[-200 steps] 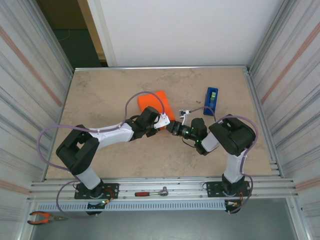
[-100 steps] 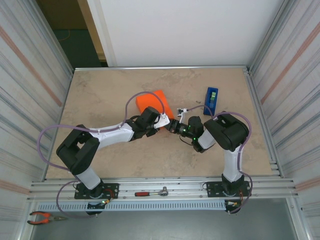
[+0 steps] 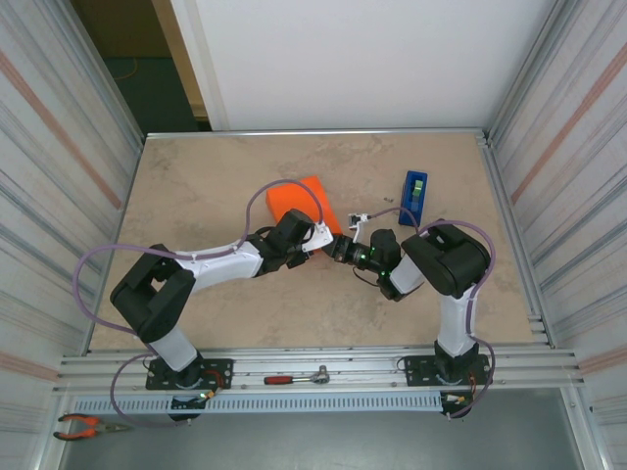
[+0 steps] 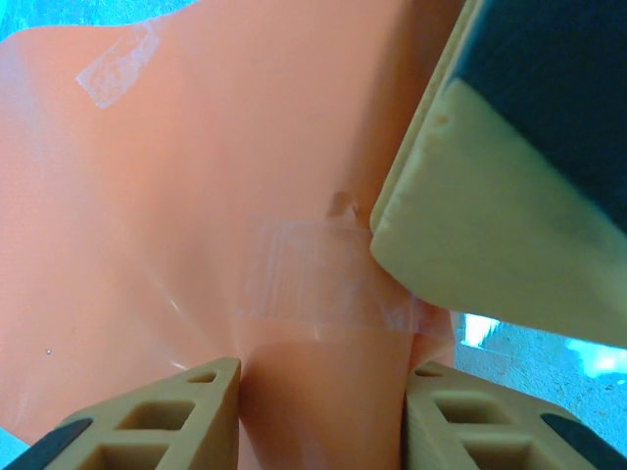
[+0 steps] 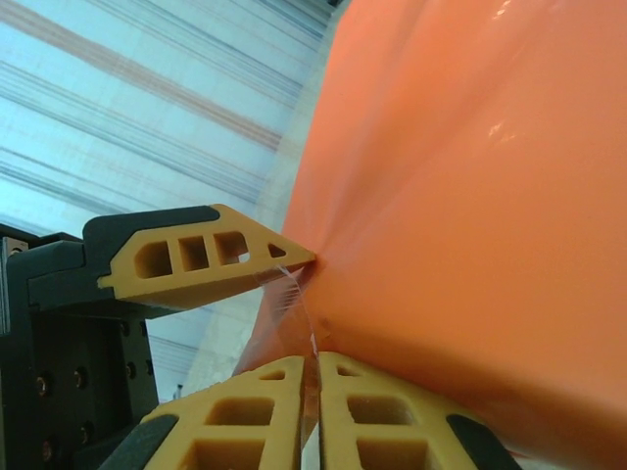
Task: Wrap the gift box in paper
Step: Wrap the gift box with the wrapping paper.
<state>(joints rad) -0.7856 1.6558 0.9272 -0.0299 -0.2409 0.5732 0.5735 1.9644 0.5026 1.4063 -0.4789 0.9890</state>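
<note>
The paper [image 3: 302,201] lies near the middle of the table [image 3: 216,176], folded into a flat, squarish orange parcel turned at a slant. Its slightly longer axis runs from far to near and leans right at the near end, so its near-right corner points at the two pincers. Its short far edge rises toward the right. A blue tape dispenser [image 3: 414,196] stands upright to the right of the parcel, apart from it. The left pincer [image 3: 318,235] reaches in from the near left and meets the parcel at that near-right corner. In the left wrist view its fingers [image 4: 147,416] stand partway apart, and a ridge of paper fills the gap and touches both, so it holds the paper there. A strip of clear tape [image 4: 313,289] lies across the paper just beyond those fingers, and a second bit of tape [image 4: 116,75] sits farther up the sheet. The right pincer [image 3: 336,245] comes in from the right, tip to tip with the left one. One of its tan fingers presses at the right end of the strip. In the right wrist view its two fingers are almost together, with only a thin slit between them, and a sliver of the clear tape runs down into that slit. Beside it, one finger of the left pincer touches the paper, and creases spread out from that point.
</note>
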